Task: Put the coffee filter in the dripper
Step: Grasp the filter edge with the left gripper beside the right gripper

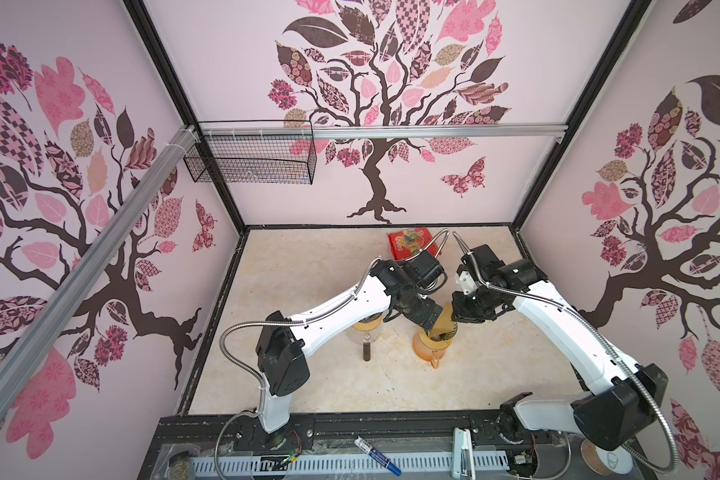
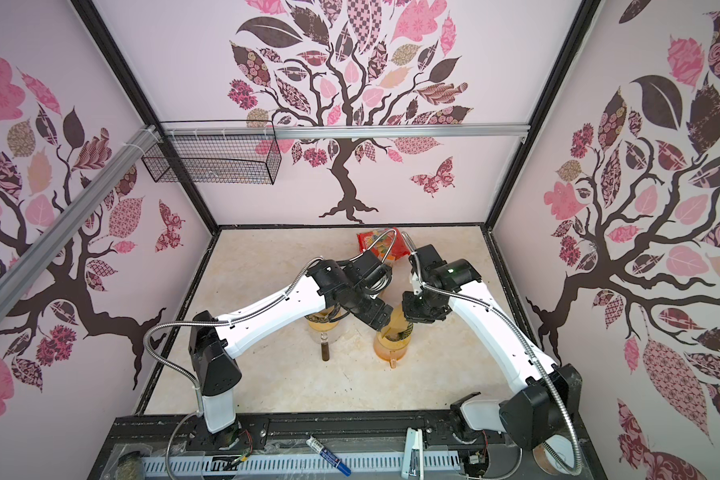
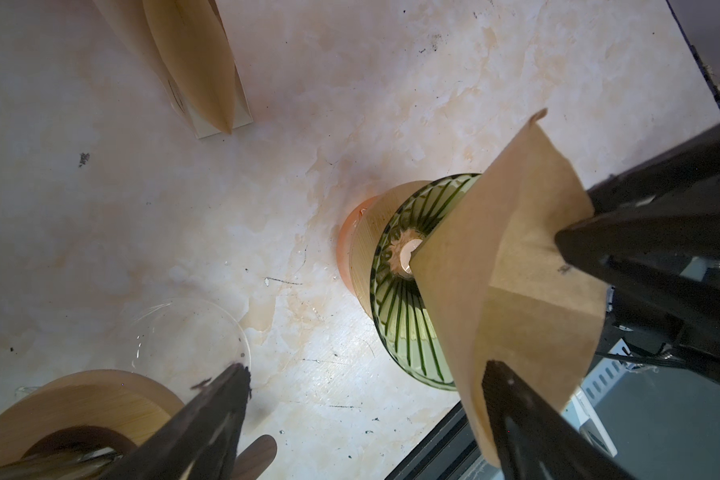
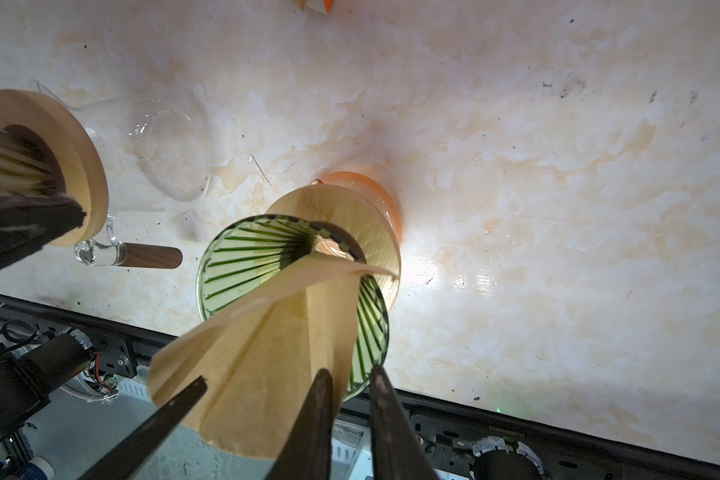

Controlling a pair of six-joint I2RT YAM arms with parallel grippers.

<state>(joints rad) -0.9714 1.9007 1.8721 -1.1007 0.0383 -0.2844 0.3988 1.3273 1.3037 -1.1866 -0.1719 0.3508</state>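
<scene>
The coffee filter [image 4: 267, 353], a brown paper cone, stands tilted with its tip down in the green ribbed glass dripper [image 4: 246, 257]. The dripper sits on a wooden collar on an orange carafe [image 4: 371, 187]. In both top views the filter [image 1: 447, 318] [image 2: 398, 320] rises between the two grippers above the dripper [image 1: 443, 333]. My right gripper [image 4: 348, 372] has its jaws a little apart at the filter's rim, with a clear gap between them. My left gripper [image 3: 364, 370] is wide open; one finger [image 3: 499, 386] lies against the filter [image 3: 516, 270], the other hangs over the table.
A clear glass carafe [image 4: 171, 153] with a wooden collar and a wooden handle [image 1: 368, 352] stands left of the dripper. A holder of spare filters [image 3: 192, 62] and a red packet [image 1: 410, 243] are at the back. A wire basket [image 1: 250, 153] hangs on the rear wall.
</scene>
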